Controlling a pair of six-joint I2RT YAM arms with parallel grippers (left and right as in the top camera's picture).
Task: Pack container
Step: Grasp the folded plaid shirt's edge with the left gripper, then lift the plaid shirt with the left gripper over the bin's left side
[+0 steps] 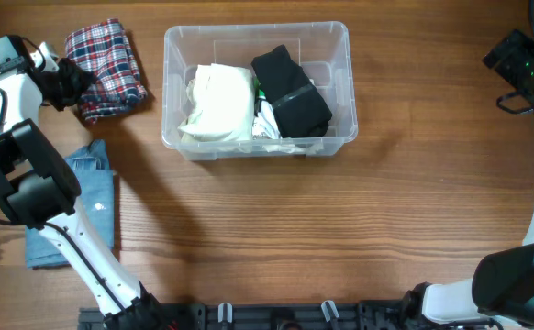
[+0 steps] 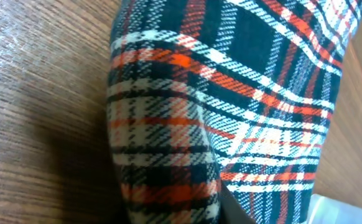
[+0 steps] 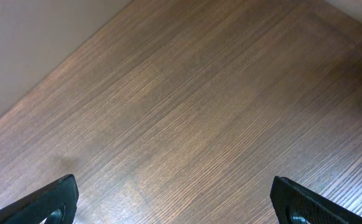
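Note:
The clear container (image 1: 249,27) stands at the back middle of the table. It holds a cream folded garment (image 1: 219,101) on the left and a black garment (image 1: 290,92) on the right. A red, white and dark plaid garment (image 1: 111,64) lies on the table left of the container and fills the left wrist view (image 2: 243,93). My left gripper (image 1: 70,82) is at its left edge, and its fingers (image 2: 171,214) pinch a fold of the plaid cloth. My right gripper (image 1: 524,64) is at the far right, open and empty (image 3: 175,199) over bare wood.
A folded blue denim garment (image 1: 83,206) lies at the left front, partly under my left arm. The table is dark wood. The arm bases stand at the front edge.

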